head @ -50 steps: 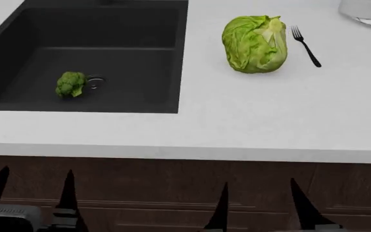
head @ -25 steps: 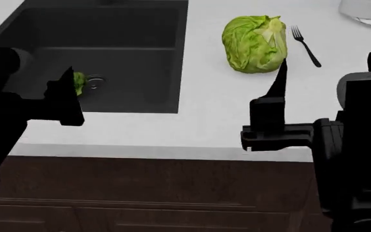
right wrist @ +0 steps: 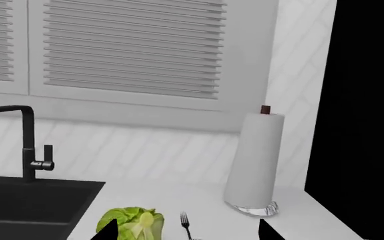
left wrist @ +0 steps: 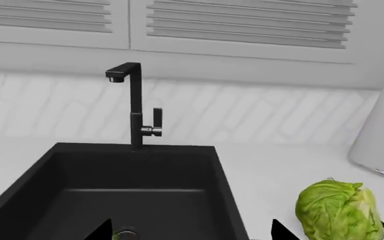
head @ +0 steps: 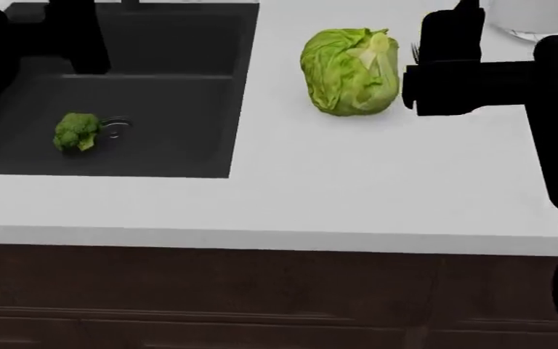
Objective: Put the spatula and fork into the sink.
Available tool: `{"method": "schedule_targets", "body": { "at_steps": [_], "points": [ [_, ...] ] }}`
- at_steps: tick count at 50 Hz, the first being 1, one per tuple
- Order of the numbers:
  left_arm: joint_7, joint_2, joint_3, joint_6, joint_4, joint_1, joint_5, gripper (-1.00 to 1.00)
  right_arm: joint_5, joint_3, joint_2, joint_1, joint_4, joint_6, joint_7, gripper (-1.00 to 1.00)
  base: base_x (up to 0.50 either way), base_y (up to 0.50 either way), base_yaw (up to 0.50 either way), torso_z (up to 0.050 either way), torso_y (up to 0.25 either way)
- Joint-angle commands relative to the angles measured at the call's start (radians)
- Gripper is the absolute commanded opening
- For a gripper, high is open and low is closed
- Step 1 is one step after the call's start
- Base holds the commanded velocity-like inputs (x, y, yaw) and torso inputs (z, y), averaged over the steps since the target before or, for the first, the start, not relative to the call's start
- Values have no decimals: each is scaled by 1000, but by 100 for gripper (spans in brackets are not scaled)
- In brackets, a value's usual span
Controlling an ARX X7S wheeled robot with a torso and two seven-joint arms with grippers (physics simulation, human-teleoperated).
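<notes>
The sink (head: 242, 87) is a black basin at the counter's left, with its tall faucet (left wrist: 135, 107) behind it. The fork (right wrist: 186, 224) lies on the white counter just right of a lettuce head (head: 350, 70). In the head view my right arm (head: 473, 73) covers nearly all of the fork. My right gripper (right wrist: 188, 236) is open above the counter, with the fork and lettuce beyond its tips. My left gripper (left wrist: 192, 236) is open over the sink's near part, holding nothing. The spatula is out of view.
A broccoli floret (head: 75, 131) lies in the basin beside the round drain (head: 114, 129). A paper towel roll (right wrist: 255, 160) stands at the back right near a tall black panel (right wrist: 365, 125). Louvred shutters and a tiled wall back the counter.
Both arms have risen from below the counter edge to above the counter. The right arm now hides the fork in the head view. The head view has shifted slightly.
</notes>
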Motion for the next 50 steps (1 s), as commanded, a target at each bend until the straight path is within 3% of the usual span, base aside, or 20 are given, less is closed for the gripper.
{"method": "schedule_targets", "body": {
  "at_steps": [1,50],
  "points": [
    [6,6,-13,-2,-34,-36,1,100,48,-12,26,37,30,-35,-4,100,395,-340,0,0,0],
    [-32,-11,13,-40,37,-12,-47,100,51,-108,58,14,42,-125,-44,100,484,-181,0,0,1]
  ]
}}
